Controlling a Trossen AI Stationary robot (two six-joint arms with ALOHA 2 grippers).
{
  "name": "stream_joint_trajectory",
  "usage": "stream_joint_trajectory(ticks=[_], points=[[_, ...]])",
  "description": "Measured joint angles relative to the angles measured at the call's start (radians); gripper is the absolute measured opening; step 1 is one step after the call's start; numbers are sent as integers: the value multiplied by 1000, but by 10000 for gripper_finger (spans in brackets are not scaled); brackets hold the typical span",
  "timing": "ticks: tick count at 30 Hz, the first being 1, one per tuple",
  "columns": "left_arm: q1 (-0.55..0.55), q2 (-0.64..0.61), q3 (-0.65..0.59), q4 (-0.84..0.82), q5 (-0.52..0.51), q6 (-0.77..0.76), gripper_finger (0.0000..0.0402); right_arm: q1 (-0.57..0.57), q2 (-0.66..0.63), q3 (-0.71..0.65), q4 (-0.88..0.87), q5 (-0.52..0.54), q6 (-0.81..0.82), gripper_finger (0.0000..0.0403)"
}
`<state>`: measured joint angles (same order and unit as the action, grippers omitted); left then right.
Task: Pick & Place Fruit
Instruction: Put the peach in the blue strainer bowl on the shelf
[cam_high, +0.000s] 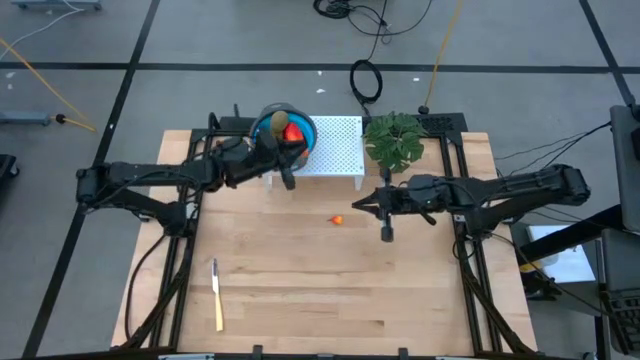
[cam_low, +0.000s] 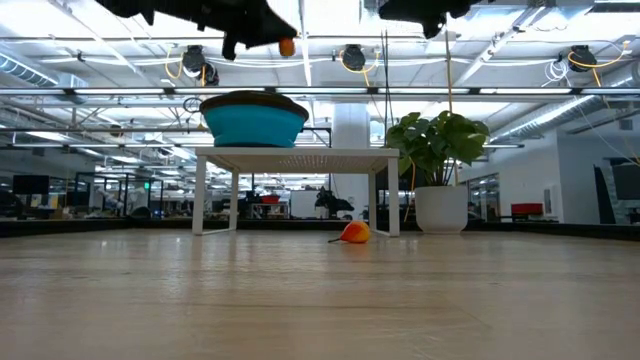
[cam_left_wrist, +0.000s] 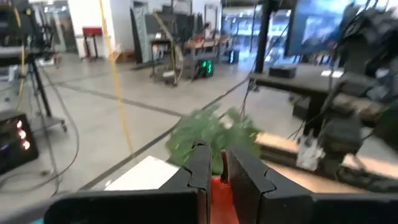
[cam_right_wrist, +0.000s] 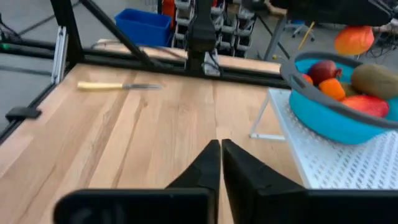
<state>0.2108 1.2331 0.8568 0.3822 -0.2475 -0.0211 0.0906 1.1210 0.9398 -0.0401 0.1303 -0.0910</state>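
One small orange fruit (cam_right_wrist: 354, 40) is being held, clamped in L gripper (cam_low: 286, 46) over blue bowl (cam_low: 254, 123); release needed next. R gripper (cam_right_wrist: 220, 163) is being kept empty, fingers together. Another orange pc (cam_high: 338, 220) is lying on table (cam_high: 300, 290).

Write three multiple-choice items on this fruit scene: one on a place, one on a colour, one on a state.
1. Where does the bowl stand?
A. on the white perforated stand
B. on the bare table
C. on the floor

2. What colour is the bowl?
A. white
B. blue
C. black

3. How is the right end effector?
A. shut on the knife
B. wide open
C. shut, holding nothing

Answers:
1 A: the low view shows the bowl on top of the stand.
2 B: its wall is bright blue in the right wrist view.
3 C: its fingers meet over bare wood, and the knife lies far off.
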Motion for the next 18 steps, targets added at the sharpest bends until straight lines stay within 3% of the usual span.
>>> stream_joint_trajectory(ticks=[4,11,18], points=[[62,0,54,-148,15,2,33,0,-42,-4,-64,0,2,6],[136,11,224,-503,15,43,33,0,-155,-118,-5,0,32,2],[162,10,285,-597,43,69,33,0,-311,-312,184,0,87,1]])
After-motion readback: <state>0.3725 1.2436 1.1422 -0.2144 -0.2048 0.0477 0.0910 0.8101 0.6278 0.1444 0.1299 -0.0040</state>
